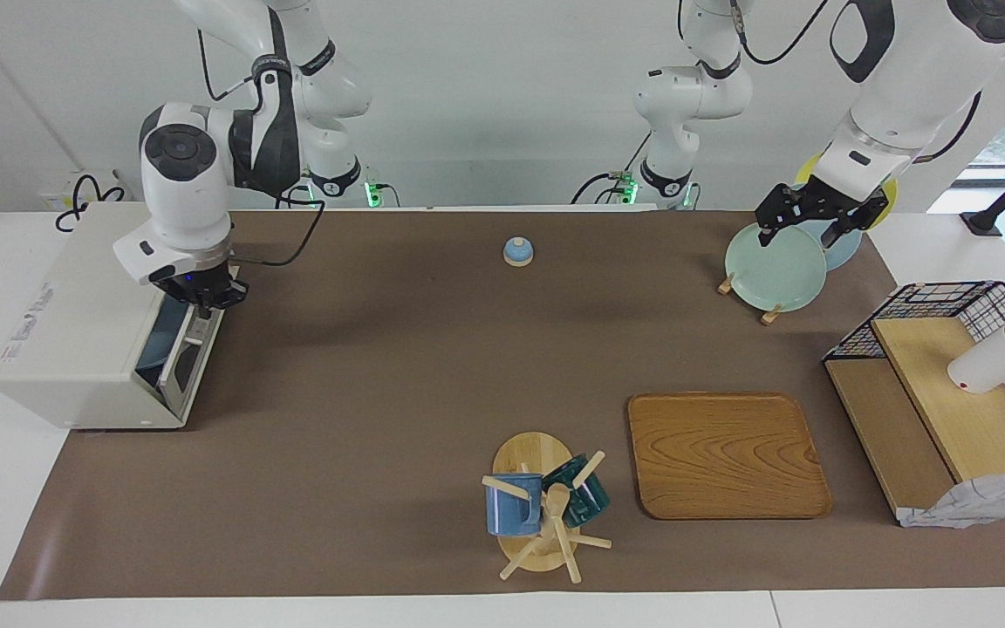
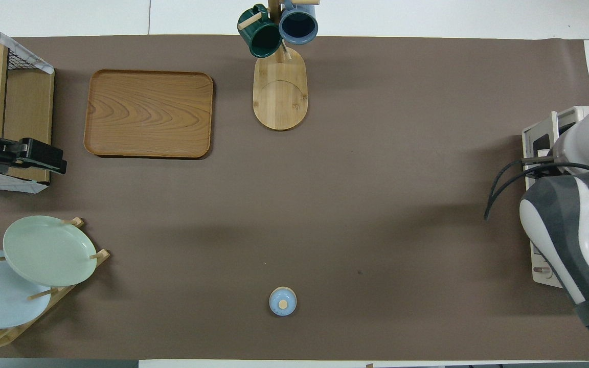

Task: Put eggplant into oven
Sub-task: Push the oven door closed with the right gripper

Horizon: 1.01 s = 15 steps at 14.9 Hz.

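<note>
The boxy off-white toaster oven [image 1: 84, 323] stands at the right arm's end of the surface [image 1: 433, 375], on the edge of the brown mat. Its dark glass door [image 1: 187, 353] is tilted nearly upright, with a narrow gap at the top. Through that gap a sliver of a pale blue plate [image 1: 156, 338] shows inside the oven. The long dark eggplant cannot be seen in either view; the door and the oven body hide the interior.

The right tool [image 1: 204, 296] sits at the door's upper edge, with its fingertips pressed together. Whether it touches the door cannot be told.

The left tool [image 1: 808, 231] hangs over the pale green plate [image 1: 775, 266] in the wooden plate rack [image 1: 745, 295], near the left arm's corner of the surface, with its fingers spread and nothing between them. That arm waits.

A wooden tray [image 1: 727, 453] and a wooden mug stand [image 1: 537, 506] lie toward the edge farthest from the robots.
</note>
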Available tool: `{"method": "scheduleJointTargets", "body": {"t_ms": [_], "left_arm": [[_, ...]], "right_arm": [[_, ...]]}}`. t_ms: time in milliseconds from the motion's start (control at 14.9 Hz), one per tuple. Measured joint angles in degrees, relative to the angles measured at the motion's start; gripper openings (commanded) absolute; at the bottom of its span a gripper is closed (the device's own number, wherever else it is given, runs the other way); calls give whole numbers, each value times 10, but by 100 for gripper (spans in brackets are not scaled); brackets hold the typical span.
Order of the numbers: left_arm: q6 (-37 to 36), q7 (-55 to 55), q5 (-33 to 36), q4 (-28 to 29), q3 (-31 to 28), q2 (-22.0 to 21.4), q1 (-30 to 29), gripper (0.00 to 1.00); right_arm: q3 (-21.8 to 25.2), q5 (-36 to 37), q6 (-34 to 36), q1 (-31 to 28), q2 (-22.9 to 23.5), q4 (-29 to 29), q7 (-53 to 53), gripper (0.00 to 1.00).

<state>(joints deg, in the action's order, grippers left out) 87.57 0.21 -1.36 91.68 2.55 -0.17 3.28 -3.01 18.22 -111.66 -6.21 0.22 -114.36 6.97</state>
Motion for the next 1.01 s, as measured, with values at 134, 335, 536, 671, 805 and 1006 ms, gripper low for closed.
{"method": "scheduleJointTargets", "body": {"t_ms": [134,335,536,671,805,1006], "left_arm": [[0,0,0,0,0,0,0,100],[0,0,0,0,0,0,0,100],[0,0,0,0,0,0,0,100],[0,0,0,0,0,0,0,100],[0,0,0,0,0,0,0,100],[0,0,0,0,0,0,0,100]], "right_arm": [[3,-32,4,-16,0,9,-25,0],[8,-66,34,-23,7,31,-39,5],[7,-84,47,-22,8,48,-43,14],[2,-101,47,-19,8,58,-43,32],[0,-136,48,-16,6,67,-43,84],[-2,-161,50,-13,-3,73,-43,100]]}}
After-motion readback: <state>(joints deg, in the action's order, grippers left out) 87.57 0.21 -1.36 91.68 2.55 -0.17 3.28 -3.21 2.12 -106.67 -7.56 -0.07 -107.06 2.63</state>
